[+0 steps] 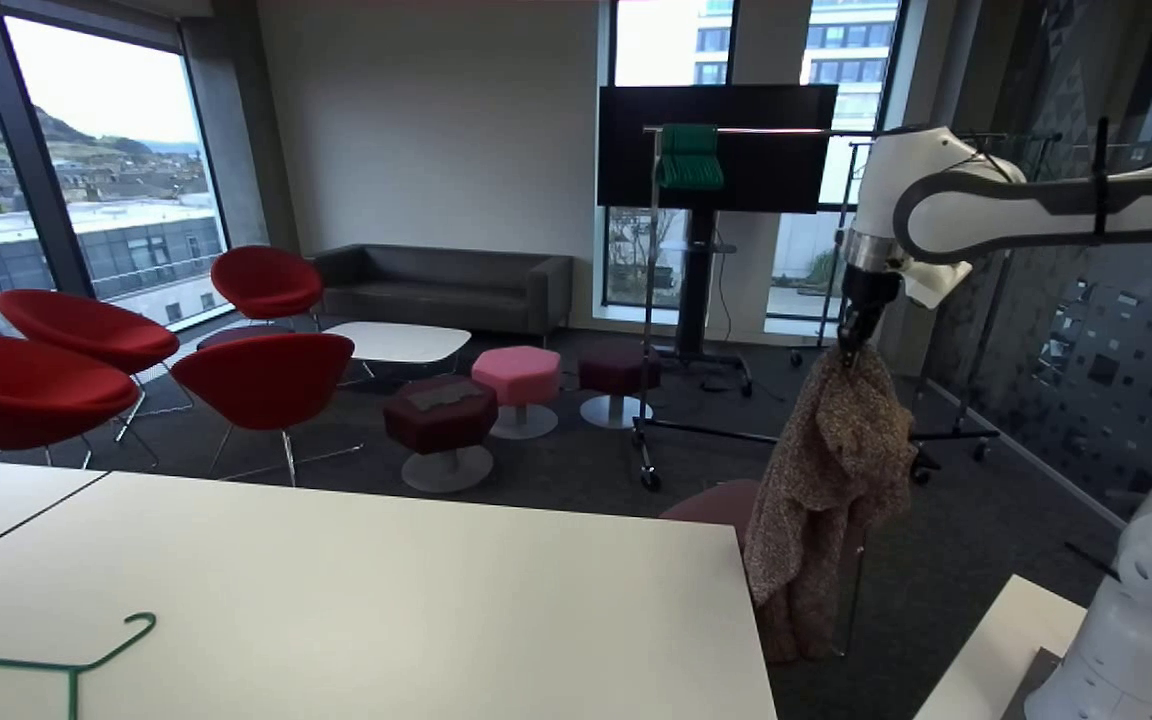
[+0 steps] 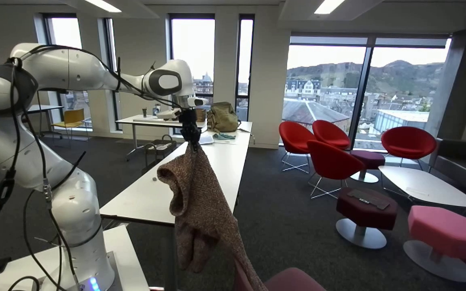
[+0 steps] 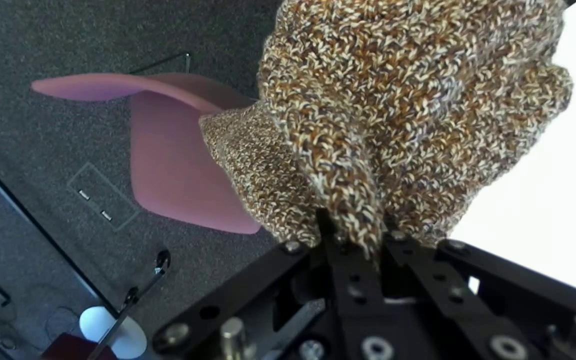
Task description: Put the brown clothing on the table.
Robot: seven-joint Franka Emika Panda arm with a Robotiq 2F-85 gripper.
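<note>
The end effector [image 2: 194, 144] is clamped around a bunched fold of the brown knitted garment [image 2: 200, 198]; the wrist view shows the fabric gathered at its tip, and any gap inside the grip is hidden by the cloth. The garment is suspended, creased and loosely folded, below the white robot arm [image 1: 1046, 215]. In an exterior view it is located just beside the right-hand end of the pale cream worktop [image 1: 416, 590], its lower portion below the level of that surface; contact with the edge cannot be confirmed. A pink chair [image 3: 183, 170] stands on the dark carpet [image 3: 43, 40] at the garment's lower end; in the wrist view the fabric overlaps the chair's rim, and whether the two touch cannot be determined. A green clothes hanger [image 1: 36, 664] lies on the near left part of the worktop. Green hangers [image 1: 691, 160] are grouped at the left end of a wheeled clothes rail [image 1: 650, 260], in front of a dark screen [image 1: 776, 165]. Farther left stand a pink hexagonal stool [image 1: 516, 375] and a maroon hexagonal stool [image 1: 436, 428], with four red chairs [image 1: 261, 375] near a low white coffee table [image 1: 401, 342] and a dark grey sofa [image 1: 446, 290] at the far wall [image 1: 436, 130]. In an exterior view an olive backpack [image 2: 222, 117] stands well beyond the garment.
</note>
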